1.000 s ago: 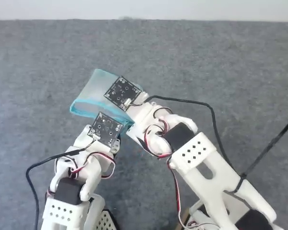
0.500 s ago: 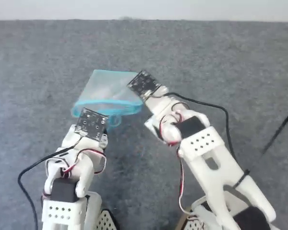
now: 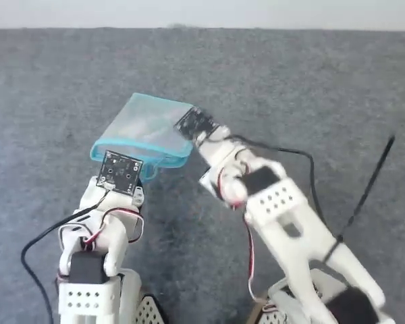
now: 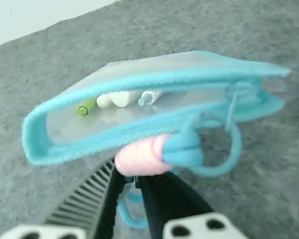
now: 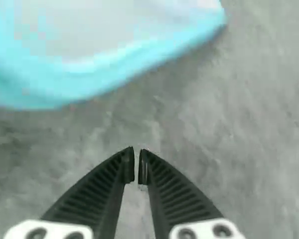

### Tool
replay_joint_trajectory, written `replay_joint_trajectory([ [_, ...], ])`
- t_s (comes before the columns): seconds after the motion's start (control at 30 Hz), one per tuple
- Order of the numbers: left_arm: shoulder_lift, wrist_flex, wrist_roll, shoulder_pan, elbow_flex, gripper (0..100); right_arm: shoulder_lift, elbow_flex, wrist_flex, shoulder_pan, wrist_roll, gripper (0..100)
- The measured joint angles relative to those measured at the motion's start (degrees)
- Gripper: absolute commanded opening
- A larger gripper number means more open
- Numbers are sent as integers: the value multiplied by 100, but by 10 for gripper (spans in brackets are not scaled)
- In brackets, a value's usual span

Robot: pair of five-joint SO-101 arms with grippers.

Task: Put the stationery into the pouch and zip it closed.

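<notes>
Left tool (image 4: 134, 181): pinched shut on the pouch (image 4: 139, 84) lip.
Right tool (image 5: 137, 167): closed, empty, off the pull (image 4: 183, 149).
Risk: the mouth is open, so a tilt could spill the pens (image 4: 122, 98).

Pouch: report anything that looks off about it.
The pouch gapes wide at the mouth, unzipped, with pens showing inside. The left end effector pinches it at the lower zip edge, by a pink charm. The right end effector is shut on nothing beside it.
</notes>
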Motion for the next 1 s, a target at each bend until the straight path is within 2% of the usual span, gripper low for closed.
replay_joint_trajectory([
  [0.13,0,0,0,0,0,10,-1213,782,-316,-492,9,221],
  [0.3,0,0,0,0,0,10,-2541,1433,-290,-879,404,227],
  [0.43,0,0,0,0,0,10,-3033,1468,-211,-1398,818,228],
  [0.6,0,0,0,0,0,10,-2725,1292,-211,-1503,1222,228],
  [1.0,0,0,0,0,0,10,-440,-273,-369,-1327,1310,224],
])
